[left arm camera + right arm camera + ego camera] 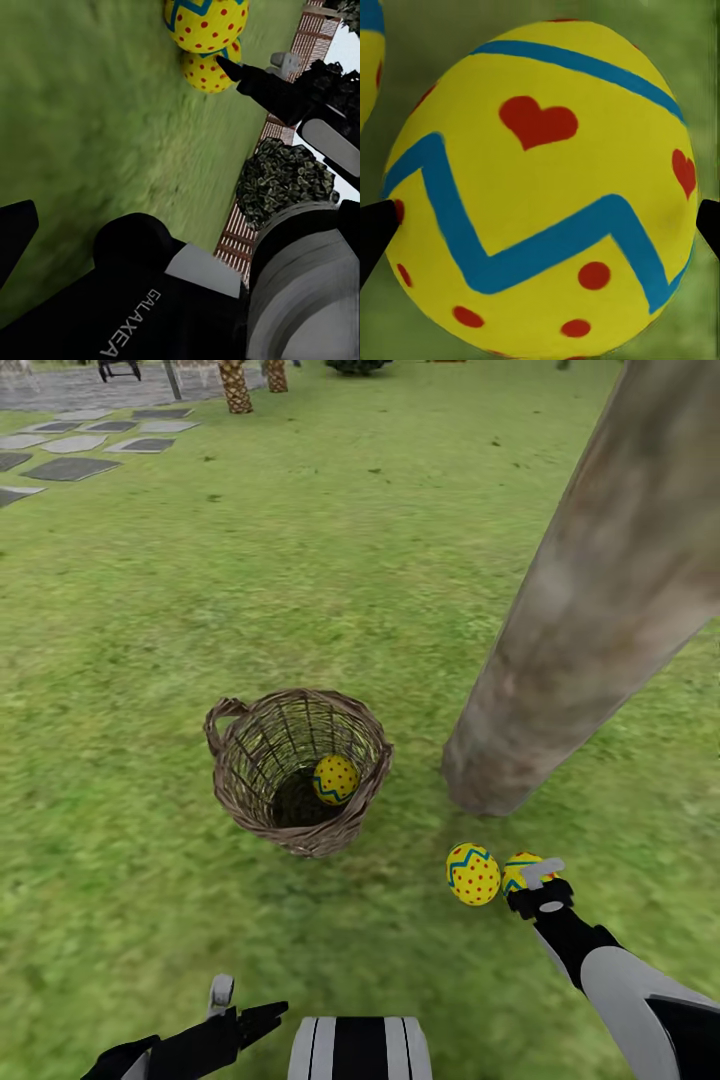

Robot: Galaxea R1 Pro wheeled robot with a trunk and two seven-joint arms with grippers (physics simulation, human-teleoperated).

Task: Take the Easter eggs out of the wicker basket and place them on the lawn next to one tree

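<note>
Now, step: my right end effector [532, 877] sets an egg [520, 870] on the lawn [300, 580], near the tree [590, 620].
Grip: fingertips flank the egg (contact unclear, cannot tell).
Advice: release low, withdraw straight, avoid nudging neighbour egg [472, 874].
Left end effector [240, 1015]: idle, fingers apart.
Count: two eggs out, one egg [335, 778] in the wicker basket [250, 760].

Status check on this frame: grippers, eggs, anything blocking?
Right gripper around second egg on lawn by tree, grip unclear. First egg beside it. Third egg in wicker basket. Left gripper low, idle. Nothing blocking.
</note>
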